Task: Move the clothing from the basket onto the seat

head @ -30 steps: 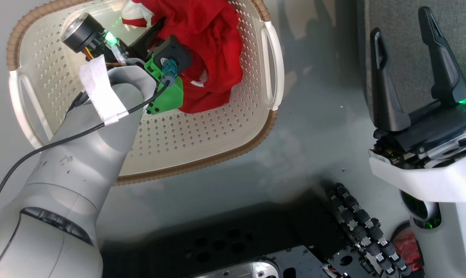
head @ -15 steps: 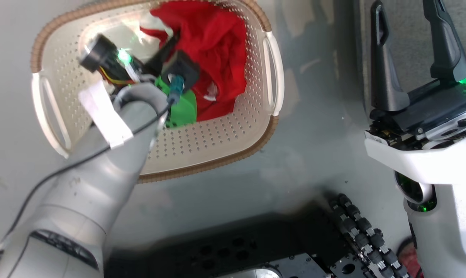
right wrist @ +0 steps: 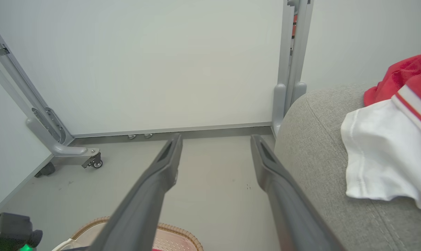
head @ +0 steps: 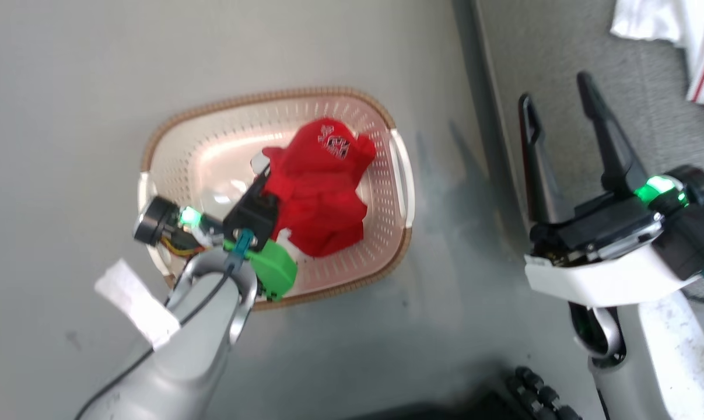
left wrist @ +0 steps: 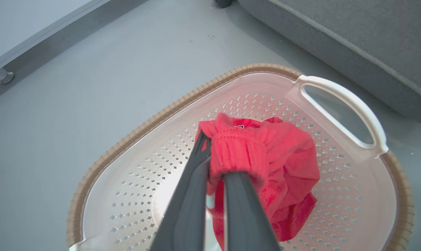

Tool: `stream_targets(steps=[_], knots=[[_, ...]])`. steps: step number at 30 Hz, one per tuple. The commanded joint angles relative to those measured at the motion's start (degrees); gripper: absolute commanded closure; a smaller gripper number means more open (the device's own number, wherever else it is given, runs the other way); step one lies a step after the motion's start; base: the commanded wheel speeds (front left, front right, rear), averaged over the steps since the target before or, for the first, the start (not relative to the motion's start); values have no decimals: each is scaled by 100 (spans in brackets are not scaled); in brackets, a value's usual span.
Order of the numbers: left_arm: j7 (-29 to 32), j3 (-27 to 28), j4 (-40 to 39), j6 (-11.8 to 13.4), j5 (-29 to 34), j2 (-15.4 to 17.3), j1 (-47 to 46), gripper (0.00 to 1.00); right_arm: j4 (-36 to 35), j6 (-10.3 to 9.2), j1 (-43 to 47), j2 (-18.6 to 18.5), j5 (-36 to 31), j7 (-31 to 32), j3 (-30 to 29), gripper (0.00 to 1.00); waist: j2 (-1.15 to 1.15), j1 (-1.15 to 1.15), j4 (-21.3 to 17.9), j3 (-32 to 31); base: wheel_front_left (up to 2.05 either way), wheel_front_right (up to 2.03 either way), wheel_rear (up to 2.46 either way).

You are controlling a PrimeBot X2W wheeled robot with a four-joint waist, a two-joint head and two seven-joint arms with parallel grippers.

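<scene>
The left hand (left wrist: 213,164) was clamped shut on a bunched fold of the red garment (left wrist: 283,164) over the basket (left wrist: 161,112), apparently to carry it to the grey seat (left wrist: 353,35) nearby. The right hand (head: 553,87) hung open and empty at the seat's edge, keeping clear.

Smooth grey floor (head: 66,87), white wall panels (right wrist: 161,62), metal frame (right wrist: 62,150) on casters
</scene>
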Motion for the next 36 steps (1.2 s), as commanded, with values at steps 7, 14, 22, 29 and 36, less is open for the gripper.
stream_targets(steps=[7, 14, 22, 29, 36], knots=[[-5, 425, -1070, 143, -51, 86, 1163, 100, 300, -6, 655, 51, 94, -11, 88, 0, 0, 0, 229, -2445, 0, 0, 0], [-5, 628, -1856, 137, 102, 34, 1705, 100, 494, -6, 1122, 91, 127, -11, 169, 0, 0, 0, 265, -3226, 0, 0, 0], [-5, 752, -2523, 76, 236, -22, 1965, 100, 651, -6, 1607, 105, 178, -11, 243, 0, 0, 0, 212, -3819, 0, 0, 0], [-4, 722, -2944, -45, 329, -122, 2008, 100, 728, -6, 1835, 43, 207, -11, 317, 0, 0, 0, 178, -4030, 0, 0, 0], [-5, 549, -3134, -247, 311, -269, 1987, 100, 825, -6, 1899, 11, 293, -11, 524, 0, 0, 0, 239, -4132, 0, 0, 0]])
